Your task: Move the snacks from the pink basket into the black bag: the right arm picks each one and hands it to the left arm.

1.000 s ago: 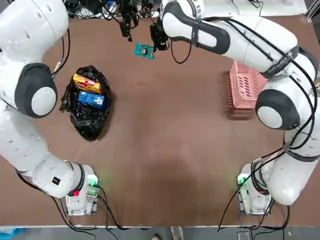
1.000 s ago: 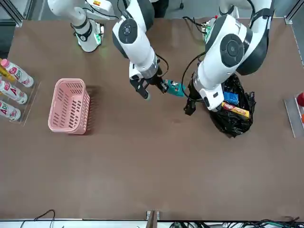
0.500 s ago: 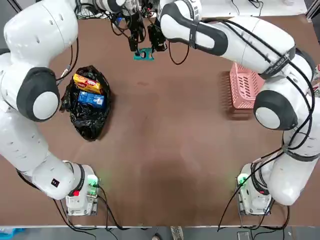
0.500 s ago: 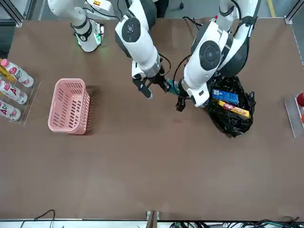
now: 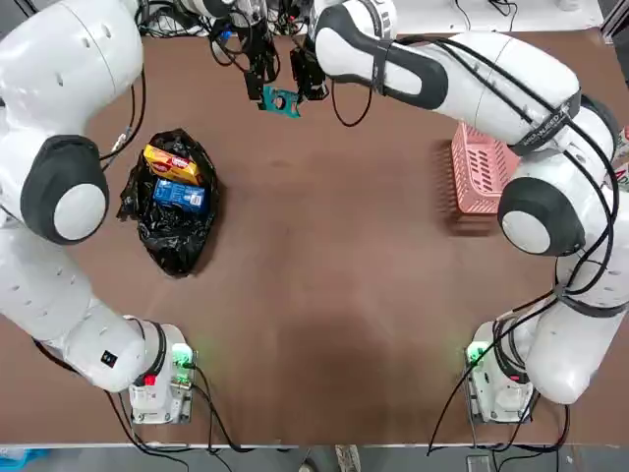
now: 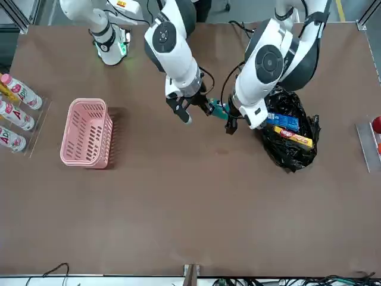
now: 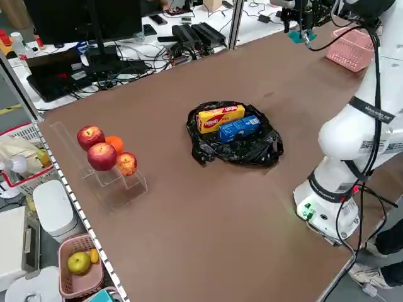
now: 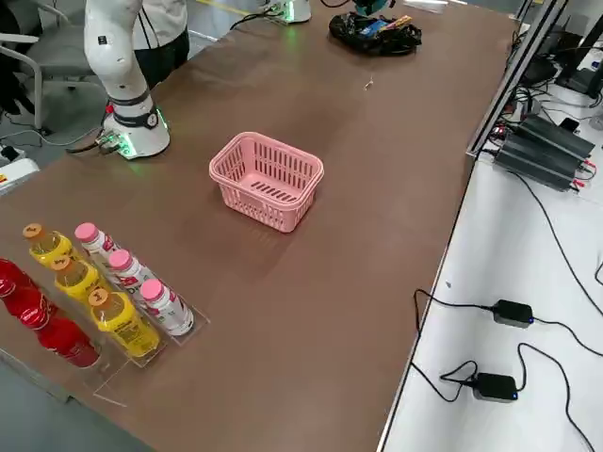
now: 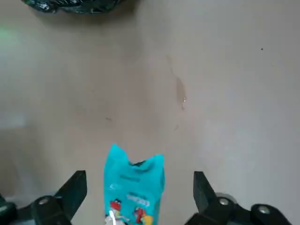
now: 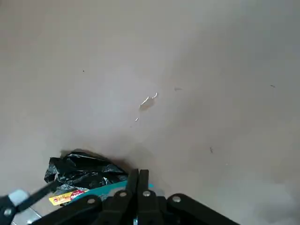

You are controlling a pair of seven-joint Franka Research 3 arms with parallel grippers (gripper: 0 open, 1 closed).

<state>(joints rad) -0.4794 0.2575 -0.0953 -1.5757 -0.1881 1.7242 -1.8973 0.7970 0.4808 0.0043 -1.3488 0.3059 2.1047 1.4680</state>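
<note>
Teal snack upright lengthwise between open left claw fingers.

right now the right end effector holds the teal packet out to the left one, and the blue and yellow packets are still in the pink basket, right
Not quite. The right end effector does hold the teal packet between the open left end effector, but the blue packet and yellow packet lie on the black bag, as the top view shows; the pink basket is empty.
</note>
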